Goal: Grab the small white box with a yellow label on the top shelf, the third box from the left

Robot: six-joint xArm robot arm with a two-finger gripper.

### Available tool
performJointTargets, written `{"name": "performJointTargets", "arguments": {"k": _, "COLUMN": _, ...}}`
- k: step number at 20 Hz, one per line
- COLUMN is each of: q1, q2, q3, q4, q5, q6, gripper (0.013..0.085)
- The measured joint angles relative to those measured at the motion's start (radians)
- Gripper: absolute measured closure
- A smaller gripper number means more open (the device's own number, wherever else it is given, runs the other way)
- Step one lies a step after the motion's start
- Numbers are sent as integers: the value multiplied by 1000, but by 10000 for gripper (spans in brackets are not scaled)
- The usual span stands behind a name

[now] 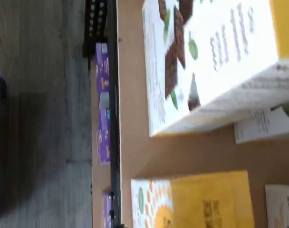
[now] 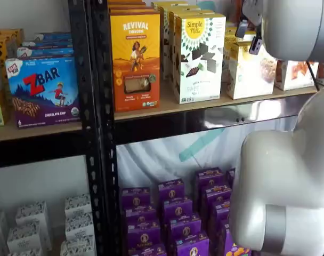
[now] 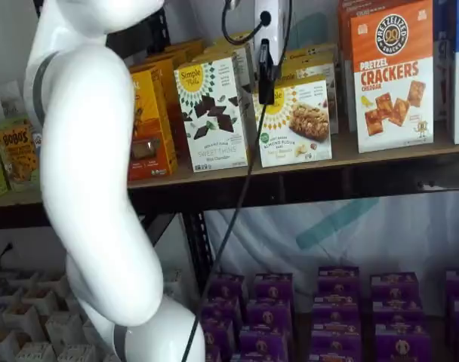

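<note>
The small white box, with a pale yellow top label and a snack picture on its front, stands on the top shelf (image 3: 380, 157) in both shelf views (image 3: 303, 124) (image 2: 251, 70). It shows from above in the wrist view (image 1: 206, 199). My gripper (image 3: 266, 81) hangs from the view's top edge in a shelf view, right in front of the box's left upper corner, between it and the taller white box with chocolate shapes (image 3: 211, 113). Two dark finger shapes show in the other shelf view, with an open gap between them. No box is in it.
An orange Revival box (image 2: 135, 56) stands left of the taller white box (image 2: 199, 58). Pretzel Crackers boxes (image 3: 392, 75) stand to the right. Purple boxes (image 3: 328, 309) fill the lower level. My white arm (image 3: 93, 188) blocks the left of one shelf view and the right (image 2: 284, 181) of the other.
</note>
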Motion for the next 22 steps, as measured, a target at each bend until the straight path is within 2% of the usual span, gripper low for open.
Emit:
{"name": "performJointTargets", "arguments": {"k": 6, "q1": 22, "q2": 51, "q3": -43, "q4": -61, "q5": 37, "q6": 9, "gripper": 130}}
{"name": "performJointTargets", "arguments": {"k": 10, "q1": 50, "q2": 74, "q3": -69, "q4": -127, "q5": 83, "q6": 25, "gripper": 130}}
{"name": "performJointTargets", "arguments": {"k": 15, "q1": 73, "q2": 68, "q3": -47, "q4": -172, "q5": 80, "q6": 38, "gripper": 130}}
{"name": "performJointTargets", "arguments": {"k": 18, "q1": 82, "q2": 69, "q3": -43, "q4": -194, "q5": 85, "q6": 44, "gripper": 130}}
{"name": "performJointTargets", "arguments": {"k": 22, "q1": 83, "q2": 66, "q3": -33, "q4": -191, "q5": 82, "q6": 45, "gripper": 130}}
